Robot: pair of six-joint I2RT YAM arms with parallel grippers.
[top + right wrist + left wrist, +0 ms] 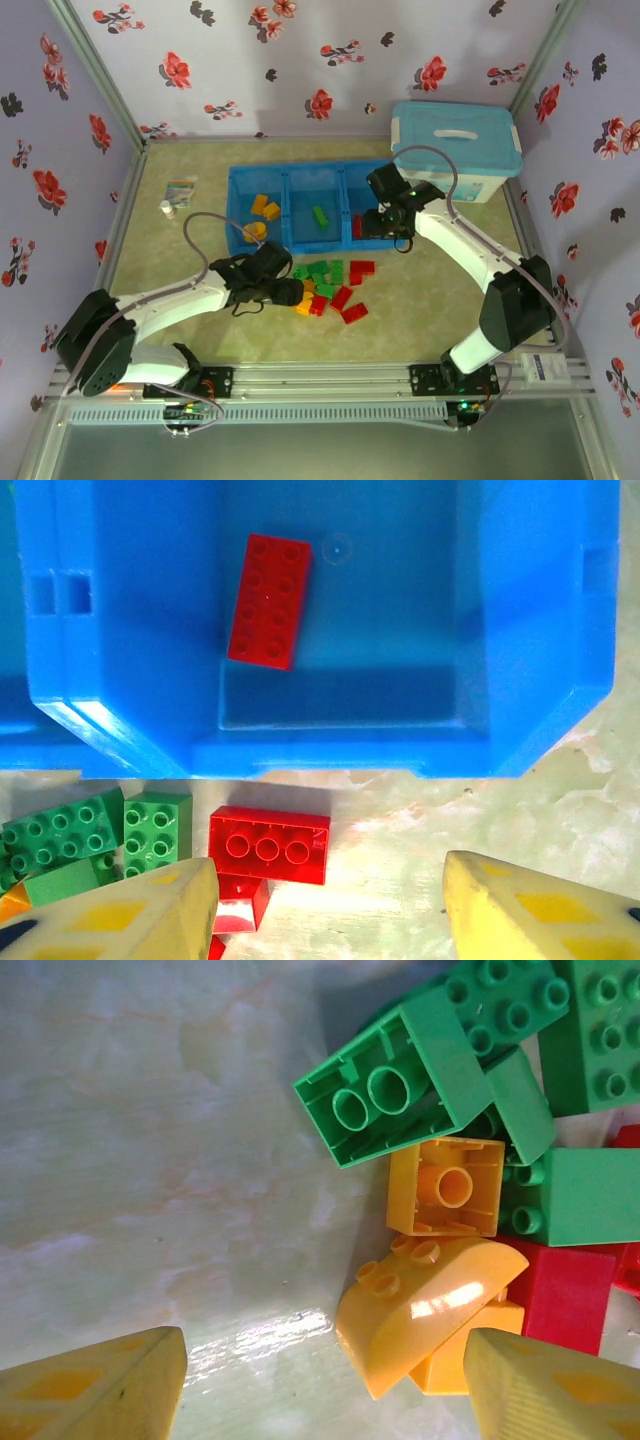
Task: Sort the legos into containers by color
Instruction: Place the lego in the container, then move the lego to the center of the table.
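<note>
Left wrist view, foreground: the two yellow pads [95,1390] of the left jaws, spread wide, with bare desk [150,1160] and the near ends of orange bricks between them. The curved orange brick [425,1305] lies mostly ahead of the pads and well toward the right-hand one. Four studs show, and its long axis slants from lower left to upper right, oblique to the line joining the pads. By judgement, the jaws would need to shift right and turn a little before closing across its short side. Just behind it sit a square orange brick [445,1185] with its hollow side up, a tipped green brick [395,1075] and a red brick [570,1295].

Right wrist view: the right jaws are also spread and empty, their pads [115,920] low in view, hanging over the near wall of the tray [330,750]. A binned red brick [270,600] lies flat in the compartment. A loose red brick [268,845] rests on the desk just outside that wall, its long axis parallel to it.

Overhead: the pile [325,285] lies between the arms, in front of the tray. Orange sits at its left edge, nearer the left arm, and red at its right. Orange bricks [265,208] occupy the left compartment and a lone green brick [319,216] the middle.
</note>
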